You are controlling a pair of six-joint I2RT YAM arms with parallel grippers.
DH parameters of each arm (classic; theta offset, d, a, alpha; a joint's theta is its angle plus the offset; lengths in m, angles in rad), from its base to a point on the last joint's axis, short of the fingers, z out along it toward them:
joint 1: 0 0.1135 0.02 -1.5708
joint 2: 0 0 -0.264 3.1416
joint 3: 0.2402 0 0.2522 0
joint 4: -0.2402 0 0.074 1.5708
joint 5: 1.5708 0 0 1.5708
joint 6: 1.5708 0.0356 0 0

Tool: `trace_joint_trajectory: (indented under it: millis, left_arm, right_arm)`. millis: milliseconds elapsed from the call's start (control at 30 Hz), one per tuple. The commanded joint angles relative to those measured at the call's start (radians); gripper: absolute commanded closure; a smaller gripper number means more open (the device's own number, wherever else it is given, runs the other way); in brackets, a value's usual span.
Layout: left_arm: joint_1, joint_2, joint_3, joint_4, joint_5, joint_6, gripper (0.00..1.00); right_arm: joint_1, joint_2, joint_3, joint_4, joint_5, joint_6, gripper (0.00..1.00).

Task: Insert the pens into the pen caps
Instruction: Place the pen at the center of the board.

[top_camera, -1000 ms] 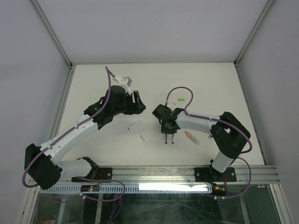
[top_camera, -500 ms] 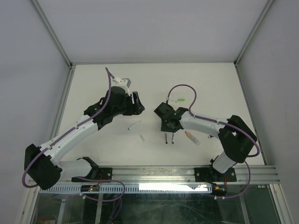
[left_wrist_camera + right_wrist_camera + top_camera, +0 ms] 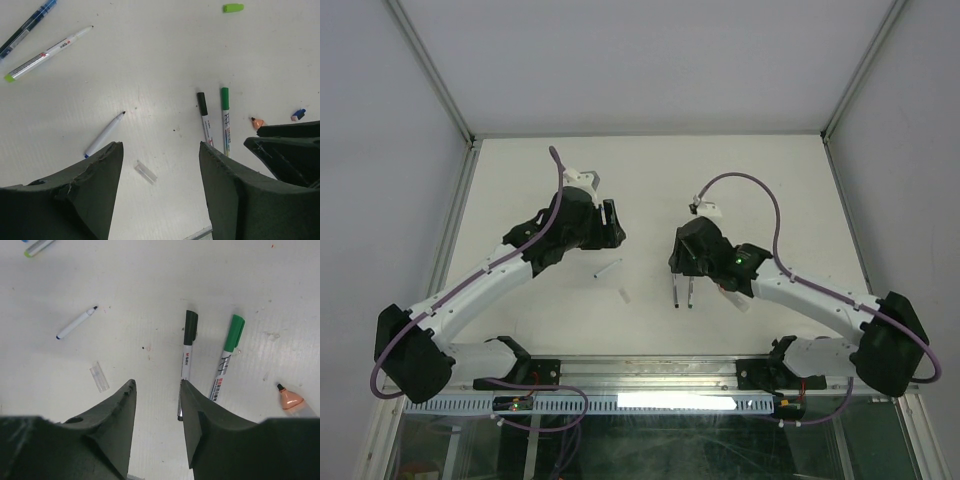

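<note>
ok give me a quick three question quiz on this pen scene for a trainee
1. True or false: the right hand holds nothing.
2. Which lies nearest the clear cap? A the light green cap, B the uncapped pen, C the blue cap.
3. What colour is the cap on the pen lying just beside the black-capped pen?

Key: 1 true, its jaws stand apart over the table. 2 B. 3 green.
</note>
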Motion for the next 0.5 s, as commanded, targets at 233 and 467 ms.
trace_joint_trajectory:
  millis: [233,467]
  left_arm:
    - [0.013,0.053,0.023,-0.015,-0.043,0.013,0.37]
    - [0.013,0.097,0.01,-0.015,-0.07,0.057,0.36]
  right_arm:
    - [0.003,-0.222,-0.162,0.302,-0.047,-0.173,0.55]
    - [0.001,-0.293,-0.23,0.362,-0.111,-0.202,0.52]
